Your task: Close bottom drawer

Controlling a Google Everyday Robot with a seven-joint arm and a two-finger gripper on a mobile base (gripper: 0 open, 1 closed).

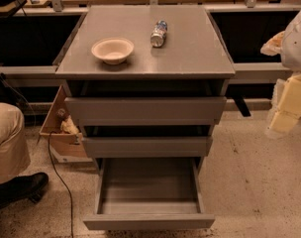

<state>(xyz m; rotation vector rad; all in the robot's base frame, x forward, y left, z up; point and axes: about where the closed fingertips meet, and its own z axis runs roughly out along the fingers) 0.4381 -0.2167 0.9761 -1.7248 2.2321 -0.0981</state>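
Note:
The bottom drawer of the grey cabinet is pulled far out toward me. Its flat handleless front panel is near the lower edge of the view, and its shallow grey box is empty. The top drawer and middle drawer above it stick out only slightly. My gripper, cream-yellow under a white arm part, is at the right edge of the view. It is level with the upper two drawers, well to the right of the cabinet and touching nothing.
A beige bowl and a metal drink can lying on its side rest on the cabinet top. A cardboard box, a black cable, and a person's leg and black shoe are on the left.

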